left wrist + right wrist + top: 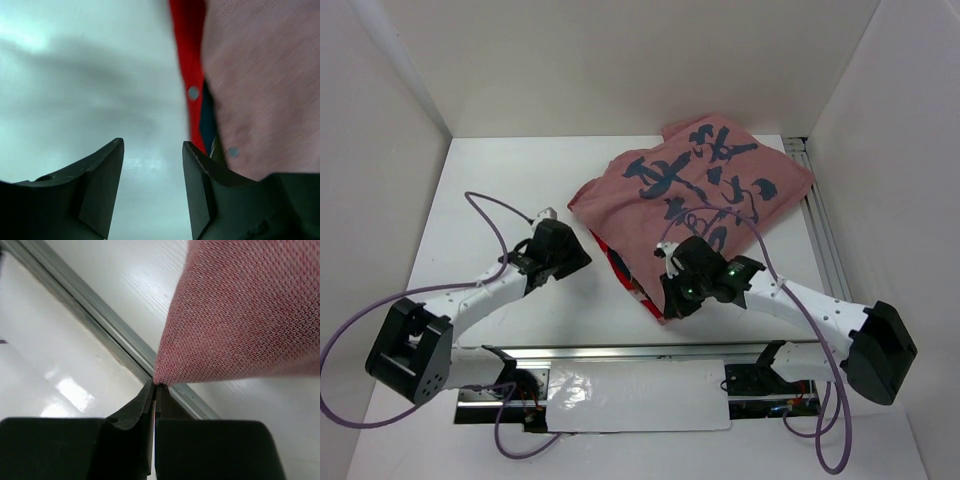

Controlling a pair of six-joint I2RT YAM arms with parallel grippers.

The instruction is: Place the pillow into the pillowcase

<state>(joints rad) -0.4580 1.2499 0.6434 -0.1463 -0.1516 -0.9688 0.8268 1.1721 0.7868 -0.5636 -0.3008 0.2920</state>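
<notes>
The pillowcase [705, 190] lies crumpled right of the table's middle, its faded pink-red face with dark blue marks up and a bright red strip along its near-left edge. My right gripper [672, 300] is shut on its near corner, and the right wrist view shows pink knit cloth [240, 315] pinched at the tips of that gripper [156, 385]. My left gripper [584, 252] stands open just left of the red edge. In the left wrist view this gripper [152, 150] holds nothing, and the pillowcase [260, 75] lies beyond its right finger [200, 170]. The pillow is hidden or out of view.
White walls enclose the white table [490, 190]. An aluminium rail [823, 235] runs along the right side and another [620, 351] along the near edge between the arm bases. A shiny white sheet [640, 395] lies in front of it. That metal rail [100, 320] crosses the right wrist view.
</notes>
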